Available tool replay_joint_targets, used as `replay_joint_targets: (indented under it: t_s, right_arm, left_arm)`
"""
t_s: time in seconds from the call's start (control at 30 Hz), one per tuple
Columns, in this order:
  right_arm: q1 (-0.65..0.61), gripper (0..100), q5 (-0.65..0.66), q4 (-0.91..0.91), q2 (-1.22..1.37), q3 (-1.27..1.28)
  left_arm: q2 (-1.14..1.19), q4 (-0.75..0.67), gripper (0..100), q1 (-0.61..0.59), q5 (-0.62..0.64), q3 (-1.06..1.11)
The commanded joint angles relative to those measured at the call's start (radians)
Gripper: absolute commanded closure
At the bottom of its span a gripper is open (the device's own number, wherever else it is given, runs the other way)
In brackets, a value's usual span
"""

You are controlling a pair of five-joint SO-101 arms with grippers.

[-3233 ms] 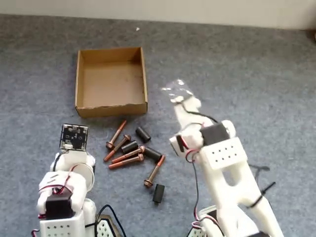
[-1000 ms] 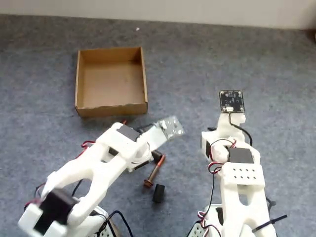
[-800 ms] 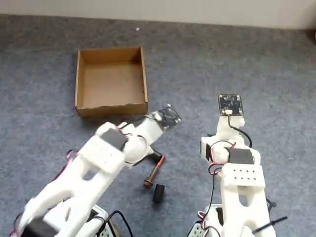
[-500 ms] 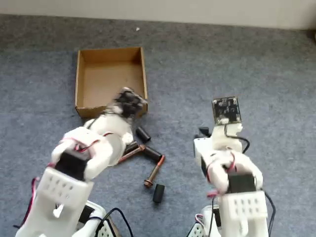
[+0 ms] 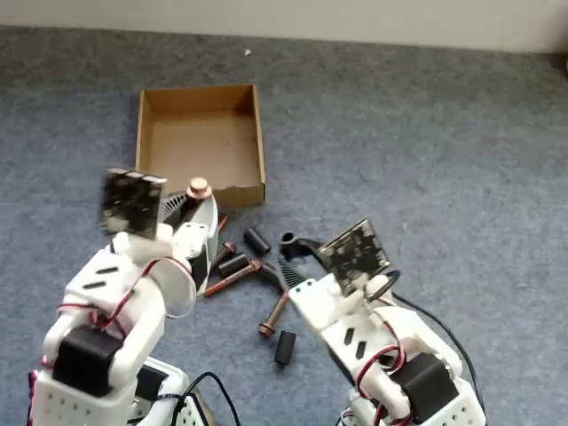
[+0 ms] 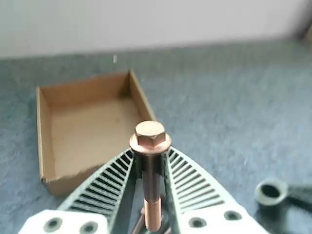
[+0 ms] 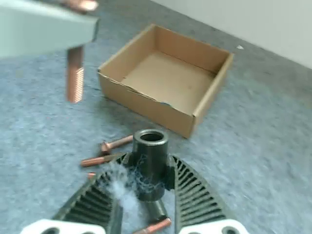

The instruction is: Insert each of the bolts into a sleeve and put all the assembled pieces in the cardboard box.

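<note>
My left gripper (image 6: 150, 157) is shut on a copper bolt (image 6: 150, 139), held upright with its hex head on top. From above, that bolt (image 5: 198, 187) stands just in front of the cardboard box (image 5: 200, 91), with the left gripper (image 5: 197, 208) below its head. My right gripper (image 7: 151, 162) is shut on a black sleeve (image 7: 151, 141), bore facing up. In the high view the right gripper (image 5: 291, 252) holds the sleeve (image 5: 288, 240) over the pile, right of the bolt. The bolt (image 7: 74, 73) hangs at a distance from the sleeve in the right wrist view.
Loose bolts (image 5: 232, 278) and black sleeves (image 5: 257, 240) lie on the grey carpet between the two arms; one sleeve (image 5: 284, 347) lies nearer the arm bases. The box (image 7: 146, 109) is open and holds nothing. Bare carpet stretches to the right.
The left arm has drawn back from the pile and now holds a bolt upright before the box. The right arm has swung left toward the pile with the sleeve.
</note>
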Motion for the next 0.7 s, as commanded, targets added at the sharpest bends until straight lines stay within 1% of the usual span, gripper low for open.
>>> replay_joint_targets:
  t_s: [0.0, 0.1, 0.2, 0.27, 0.37, 0.47, 0.53, 0.67]
  right_arm:
    - [-0.071, 99.3, -0.003, -0.081, 0.035, 0.002]
    - [-0.11, 99.3, 0.0, -0.183, 0.039, 0.068]
    - [-0.128, 99.3, 0.006, -0.325, 0.038, 0.166]
    - [-0.128, 99.3, 0.043, -0.397, 0.038, 0.217]
    - [-0.128, 99.3, 0.071, -0.466, 0.038, 0.255]
    - [-0.128, 99.3, 0.071, -0.51, 0.038, 0.259]
    - [-0.128, 99.3, 0.071, -0.533, 0.038, 0.259]
    - [-0.128, 99.3, 0.071, -0.561, 0.038, 0.259]
  left_arm:
    - [-0.071, -0.124, 100, -0.01, 0.069, -0.041]
    - [-0.093, -0.167, 100, -0.01, 0.089, -0.042]
    - [-0.097, -0.187, 100, -0.01, 0.11, -0.045]
    - [-0.097, -0.19, 100, -0.01, 0.133, -0.045]
    - [-0.097, -0.186, 100, -0.008, 0.17, -0.038]
    - [-0.097, -0.184, 100, -0.008, 0.206, -0.038]
    - [-0.097, -0.184, 100, 0.019, 0.216, -0.038]
    - [-0.097, -0.187, 100, 0.131, 0.212, -0.024]
